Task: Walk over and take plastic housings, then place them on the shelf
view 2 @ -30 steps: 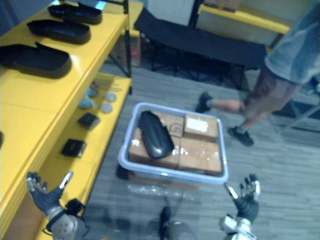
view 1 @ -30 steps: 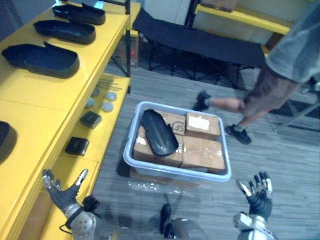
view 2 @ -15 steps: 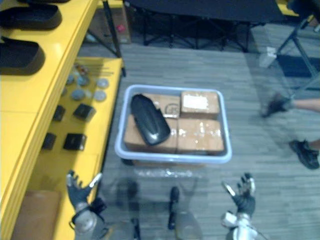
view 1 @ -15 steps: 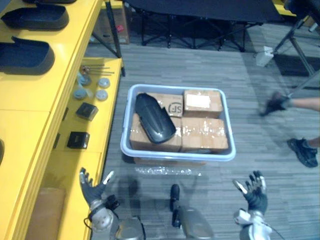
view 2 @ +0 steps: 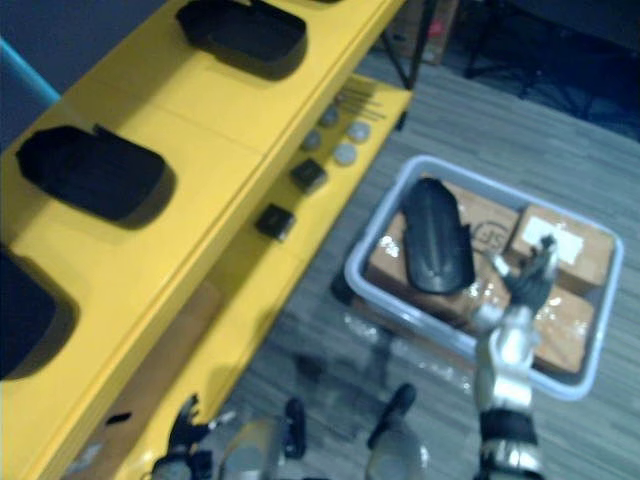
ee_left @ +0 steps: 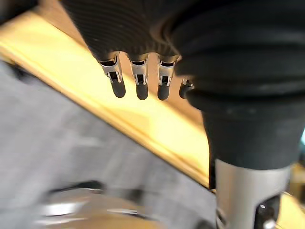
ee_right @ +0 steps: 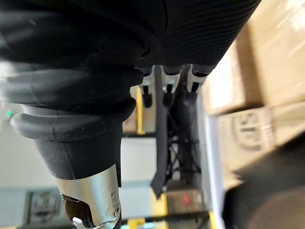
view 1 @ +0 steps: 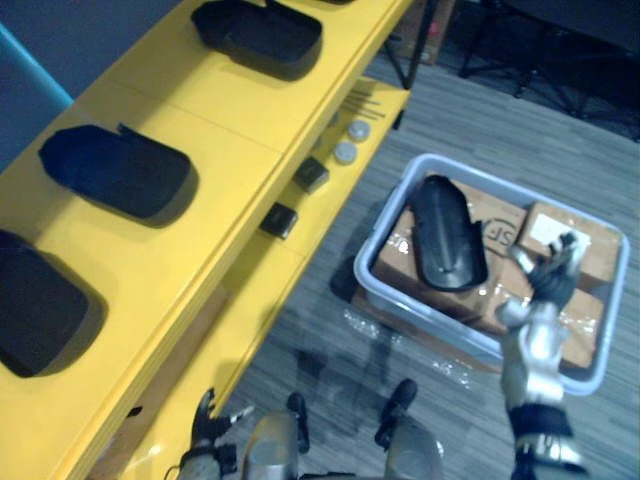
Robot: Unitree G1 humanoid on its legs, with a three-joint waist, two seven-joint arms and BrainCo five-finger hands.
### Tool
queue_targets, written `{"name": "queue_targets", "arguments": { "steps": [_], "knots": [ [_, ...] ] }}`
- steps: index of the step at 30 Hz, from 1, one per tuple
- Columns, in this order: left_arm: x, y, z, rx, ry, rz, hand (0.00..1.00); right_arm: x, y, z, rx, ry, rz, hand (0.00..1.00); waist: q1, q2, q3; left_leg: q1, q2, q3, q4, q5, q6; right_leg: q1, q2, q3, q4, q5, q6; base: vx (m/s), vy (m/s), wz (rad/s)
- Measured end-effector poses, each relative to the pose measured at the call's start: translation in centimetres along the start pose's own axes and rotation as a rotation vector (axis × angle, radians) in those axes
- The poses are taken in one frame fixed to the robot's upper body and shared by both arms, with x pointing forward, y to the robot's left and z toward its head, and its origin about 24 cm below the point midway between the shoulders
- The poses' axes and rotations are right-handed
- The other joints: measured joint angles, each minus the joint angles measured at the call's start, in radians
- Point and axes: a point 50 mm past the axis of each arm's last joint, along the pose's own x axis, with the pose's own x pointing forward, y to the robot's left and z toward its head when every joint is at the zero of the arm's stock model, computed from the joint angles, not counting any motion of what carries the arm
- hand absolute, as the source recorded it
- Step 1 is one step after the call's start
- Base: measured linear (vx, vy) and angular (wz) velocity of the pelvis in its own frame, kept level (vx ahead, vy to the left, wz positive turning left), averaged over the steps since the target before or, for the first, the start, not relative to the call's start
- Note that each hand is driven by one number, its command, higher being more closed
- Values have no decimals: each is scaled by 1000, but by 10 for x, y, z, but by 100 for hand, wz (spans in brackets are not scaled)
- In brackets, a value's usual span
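A black plastic housing (view 1: 447, 235) lies on cardboard boxes (view 1: 555, 228) inside a pale blue bin (view 1: 432, 326) on the floor. My right hand (view 1: 548, 278) is raised over the bin's near right part, just right of that housing, open with fingers spread and holding nothing. The right wrist view has the boxes (ee_right: 281, 71) and the dark housing (ee_right: 267, 191) past the fingers (ee_right: 165, 90). Four more black housings (view 1: 262, 36) (view 1: 115, 170) (view 1: 35, 310) sit on the yellow shelf's top (view 1: 210, 110). My left hand (view 1: 210, 418) hangs low by the shelf's lower board, open and empty.
The lower yellow shelf board (view 1: 260, 290) carries small black blocks (view 1: 278, 219) and round discs (view 1: 350, 140). Grey plank floor (view 1: 330, 330) lies between the shelf and the bin. Dark frame legs (view 1: 500, 50) stand at the far side.
The camera has swung, so the whole scene has shifted and the person is out of view. My right hand has reached over the bin beside the housing. My left hand stays low.
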Motion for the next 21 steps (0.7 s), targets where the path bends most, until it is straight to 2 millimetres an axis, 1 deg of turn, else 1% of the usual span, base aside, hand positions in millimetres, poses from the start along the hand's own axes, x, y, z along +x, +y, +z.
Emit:
{"name": "queue_targets", "arguments": {
  "steps": [1,2,3,4,5,8,10,12,15,17,18,20,21],
  "knots": [
    [-3,-4,-7,-31,25,-13,0,10,-2,10,-14,-2,-25,0,1,18,9,1,-2,-2,0,1,1,0,-4,0,9,-3,2,-27,40,19],
    [-4,-6,-10,-46,37,-16,0,14,-2,15,-18,-8,-33,0,1,28,14,3,-2,-3,0,1,1,0,-5,0,15,-6,2,-32,21,14],
    [-6,-10,-17,-78,70,-33,0,26,-6,33,-60,-25,-76,0,0,64,28,2,-6,-25,-1,4,6,0,-12,-7,34,-17,7,-33,7,17],
    [-6,-11,-19,-79,75,-41,0,29,-7,38,-71,-28,-94,0,-1,74,34,2,-7,-28,-4,6,8,0,-13,-13,42,-22,4,-52,5,22],
    [-7,-12,-20,-79,81,-50,0,32,-8,41,-84,-25,-111,0,-4,79,36,0,-9,-31,-6,9,11,-3,-16,-17,51,-28,3,-46,-3,17],
    [-8,-12,-24,-104,99,-66,0,39,-11,42,-154,57,-177,0,-3,83,36,-17,-16,-50,-29,33,10,-44,-40,-23,111,-58,-3,-55,-20,18],
    [-8,-13,-24,-108,99,-80,0,43,-12,43,-186,89,-187,0,0,90,39,-19,-22,-52,-38,40,13,-56,-49,-22,124,-62,-5,-74,-2,5],
    [-8,-13,-25,-108,101,-91,0,45,-10,44,-205,110,-178,0,0,96,38,-32,-28,-52,-40,46,16,-72,-58,-20,135,-63,-4,-83,10,5],
    [-8,-17,-25,-102,102,-109,0,49,-13,48,-263,115,-149,0,0,114,43,-47,-36,-54,-42,51,18,-85,-70,-20,144,-62,-3,-96,13,5],
    [-8,-18,-24,-100,100,-112,0,51,-10,53,-272,104,-127,0,-2,119,45,-65,-39,-55,-39,54,20,-106,-74,-18,150,-62,-3,-52,3,4],
    [-7,-19,-23,-102,99,-118,0,53,-10,57,-308,93,-99,0,-2,126,49,-73,-42,-56,-38,59,20,-117,-77,-18,152,-61,-4,-37,-1,4],
    [-7,-20,-24,-120,106,-118,0,54,-6,59,-322,87,-61,0,-5,126,49,-83,-42,-56,-36,61,20,-126,-77,-18,153,-60,-5,-23,-2,2],
    [-7,-20,-23,-121,106,-119,0,54,-4,61,-360,77,-32,0,-3,126,49,-91,-42,-55,-35,61,20,-137,-77,-16,156,-60,-6,0,0,0]
  ]
}}
